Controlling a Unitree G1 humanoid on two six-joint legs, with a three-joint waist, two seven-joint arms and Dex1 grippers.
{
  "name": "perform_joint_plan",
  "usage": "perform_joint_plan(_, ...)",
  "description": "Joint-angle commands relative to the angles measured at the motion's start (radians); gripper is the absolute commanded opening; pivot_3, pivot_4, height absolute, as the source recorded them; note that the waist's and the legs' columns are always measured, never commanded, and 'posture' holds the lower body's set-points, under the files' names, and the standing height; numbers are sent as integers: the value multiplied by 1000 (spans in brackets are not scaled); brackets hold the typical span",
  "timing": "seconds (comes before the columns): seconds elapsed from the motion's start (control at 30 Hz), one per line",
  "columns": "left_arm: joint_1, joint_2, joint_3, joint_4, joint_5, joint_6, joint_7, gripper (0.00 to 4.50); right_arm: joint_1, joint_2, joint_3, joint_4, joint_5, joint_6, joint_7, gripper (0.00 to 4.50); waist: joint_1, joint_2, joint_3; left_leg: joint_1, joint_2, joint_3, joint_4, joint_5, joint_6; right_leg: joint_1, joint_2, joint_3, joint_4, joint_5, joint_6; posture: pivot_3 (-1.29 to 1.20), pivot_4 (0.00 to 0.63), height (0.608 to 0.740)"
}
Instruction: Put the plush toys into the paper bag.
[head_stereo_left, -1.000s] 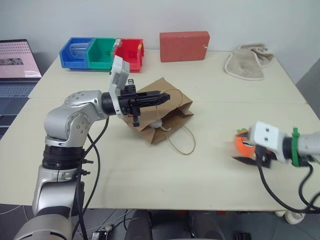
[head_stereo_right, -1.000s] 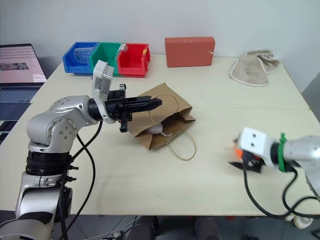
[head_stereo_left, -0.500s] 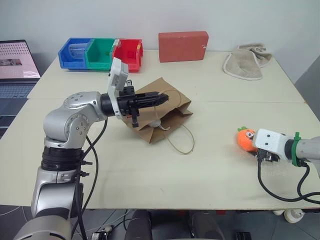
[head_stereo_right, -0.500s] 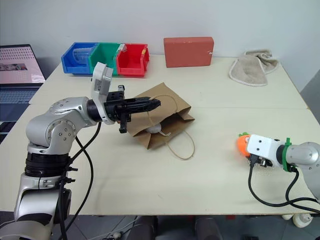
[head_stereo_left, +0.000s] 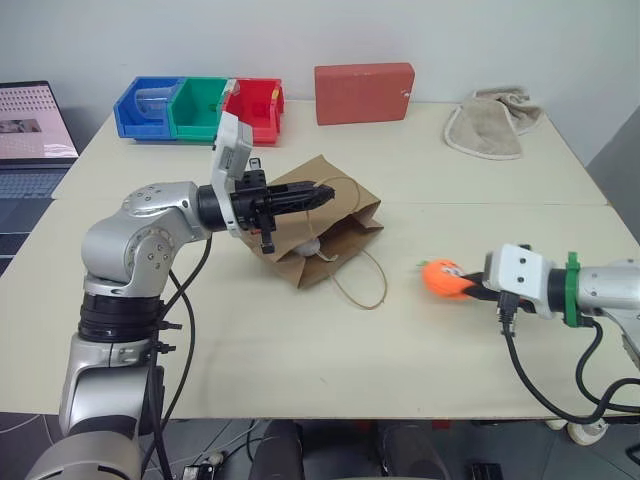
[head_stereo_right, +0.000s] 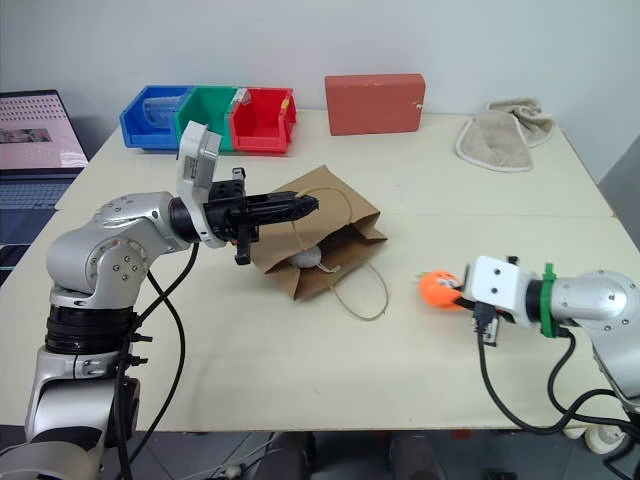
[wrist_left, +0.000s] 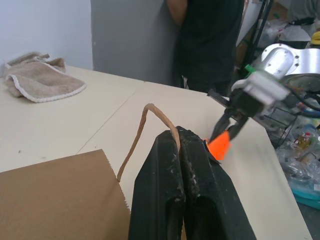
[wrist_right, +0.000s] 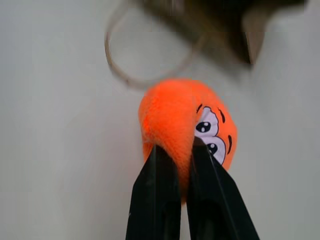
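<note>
**Ana:** Left eye view first: what is sitting at the far left?

**Ben:** An open laptop (head_stereo_left: 35, 130) is lying at the left edge, and a row of blue, green and red plastic bins (head_stereo_left: 200, 107) is standing at the far side of the pale table (head_stereo_left: 300, 350). To their right, a red rectangular block (head_stereo_left: 365, 93) is standing against the wall side.

**Ana:** And the left gripper (head_stereo_left: 322, 192)?

**Ben:** It is pointing level toward the right, its two black fingers (wrist_left: 175, 190) pressed together and pinching the thin tan loop handle (wrist_left: 145, 130) of the plain brown kraft paper bag (head_stereo_left: 335, 235). The bag is lying on its side near the table's middle, its mouth facing the near right. A second loop handle (head_stereo_left: 362, 285) is lying loose on the table in front of it.

**Ana:** Is anything showing in the bag?

**Ben:** A small white soft shape (head_stereo_left: 312, 247) is peeking out at the mouth; I cannot tell more about it.

**Ana:** Moving right?

**Ben:** The right gripper (head_stereo_right: 452, 293) is reaching leftward, fingers clamped on the orange plush toy with a cartoon face (wrist_right: 185, 122). The toy is hanging just above the table, to the right of the bag and well apart from it.

**Ana:** And far right?

**Ben:** A beige folded cloth (head_stereo_left: 495, 122) is lying at the far right corner. In the left wrist view, a person in dark clothing (wrist_left: 210, 35) is standing beyond the table.
</note>
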Motion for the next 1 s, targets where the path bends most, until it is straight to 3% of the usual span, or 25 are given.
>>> perform_joint_plan(0.03, -26, 14, 33, -37, -28, 0, -9, 0, -142, 115, 118, -18, -4, 86, -77, 8, 2, -1, 0, 0, 0, -1, 0, 0, 0, 0, 0, -1, 0, 0, 0, 0, 150, 740)
perform_joint_plan(0.13, -28, 13, 34, -43, -36, 5, -6, 0, -209, 186, 203, 39, -71, 88, -123, 8, 9, -1, 0, 0, 0, -1, 1, 0, 0, 1, 0, -1, 0, 0, 0, 0, 150, 740)
perform_joint_plan(0.27, -32, 9, 36, -60, -51, 18, 8, 0, -354, 373, 386, 296, -250, 7, -240, 8, 6, -1, 0, -1, 0, -1, 1, 0, 0, -1, 0, -2, 0, 0, 0, 0, 150, 740)
perform_joint_plan(0.57, -17, 15, 34, -98, -62, 43, 9, 0, -489, 591, 428, 583, -394, -47, -379, 8, 7, -1, 0, -2, 0, -2, -2, 0, 0, -6, 0, -3, 5, 0, -1, 0, 150, 740)
perform_joint_plan(0.77, -32, 2, 40, -80, -67, 50, 22, 0, -503, 658, 380, 637, -414, -92, -460, 2001, 7, -1, 0, -2, 0, -2, -1, 0, -1, -6, 0, -3, 8, 0, -1, 0, 150, 740)
perform_joint_plan(1.0, -49, -14, 38, -38, -55, 33, 37, 0, -446, 628, 356, 458, -377, -36, -395, 4440, 4, -1, 0, -2, 0, -2, -1, 0, -1, -6, 0, -3, 8, 0, -1, 0, 150, 740)
